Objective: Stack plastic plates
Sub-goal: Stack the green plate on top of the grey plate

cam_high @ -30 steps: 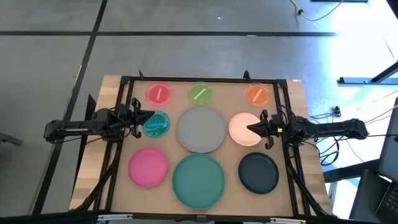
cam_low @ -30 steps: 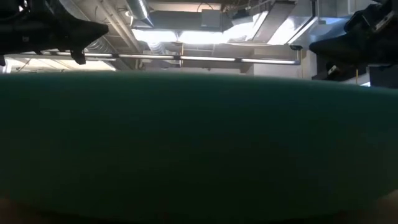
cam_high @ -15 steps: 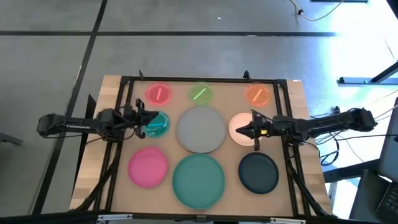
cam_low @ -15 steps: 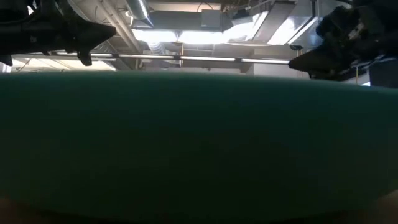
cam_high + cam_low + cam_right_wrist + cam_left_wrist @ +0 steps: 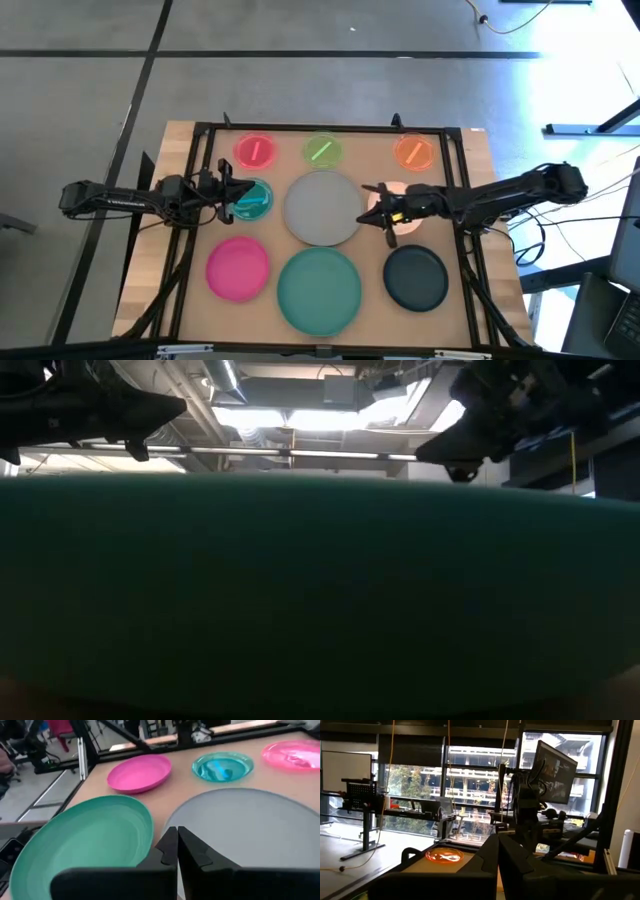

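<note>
Take the large grey plate (image 5: 323, 207), at the centre of the table (image 5: 485, 150), as your landmark and read from left to right. Left of it, the left gripper (image 5: 234, 190) hovers at the edge of the small teal plate (image 5: 252, 200); its fingers (image 5: 496, 862) are pressed together and hold nothing. The pink plate (image 5: 238, 268) lies in front of the landmark and to its left, and the large teal plate (image 5: 319, 289) lies directly in front. Behind it stand the small red plate (image 5: 256, 151), the green plate (image 5: 322, 150) and the orange plate (image 5: 412, 151). Right of the landmark, the right gripper (image 5: 372, 195) hangs over the gap between its rim and the cream plate (image 5: 401, 222), with its fingers (image 5: 175, 850) likewise closed and empty. You probably need to part them before you descend, then take one rim cleanly without touching the neighbouring plate. The dark plate (image 5: 416, 277) lies in front and to the right. The arm covers much of the cream plate. In the low view the large teal plate blocks nearly everything, so height above the table cannot be judged.
</note>
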Available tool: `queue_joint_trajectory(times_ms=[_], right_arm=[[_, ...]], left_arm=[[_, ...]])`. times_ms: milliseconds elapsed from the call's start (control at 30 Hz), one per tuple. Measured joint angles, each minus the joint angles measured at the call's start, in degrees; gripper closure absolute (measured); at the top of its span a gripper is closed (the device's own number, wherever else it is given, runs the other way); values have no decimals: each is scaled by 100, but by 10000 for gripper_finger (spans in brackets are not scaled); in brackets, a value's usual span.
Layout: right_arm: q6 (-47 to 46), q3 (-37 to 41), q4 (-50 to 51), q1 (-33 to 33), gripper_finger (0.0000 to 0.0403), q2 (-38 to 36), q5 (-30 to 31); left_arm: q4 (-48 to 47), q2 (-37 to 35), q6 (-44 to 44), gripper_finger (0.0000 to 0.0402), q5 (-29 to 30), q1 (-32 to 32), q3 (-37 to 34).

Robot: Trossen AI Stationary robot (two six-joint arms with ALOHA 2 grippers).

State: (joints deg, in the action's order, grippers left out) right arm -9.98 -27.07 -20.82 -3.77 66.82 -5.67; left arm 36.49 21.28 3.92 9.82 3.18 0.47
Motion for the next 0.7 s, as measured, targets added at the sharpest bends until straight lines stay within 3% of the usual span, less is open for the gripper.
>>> queue_joint_trajectory(times_ms=[233, 467, 700], right_arm=[[306, -760, 94, -326, 402, 858, 21], [417, -1835, 1171, -632, 402, 1505, 505], [-315, -2420, 1460, -638, 399, 1680, 530]], left_arm=[[5, 0, 22, 401, -10, 0, 0], [32, 0, 45, 401, -95, 0, 0], [53, 0, 16, 401, -95, 0, 0]])
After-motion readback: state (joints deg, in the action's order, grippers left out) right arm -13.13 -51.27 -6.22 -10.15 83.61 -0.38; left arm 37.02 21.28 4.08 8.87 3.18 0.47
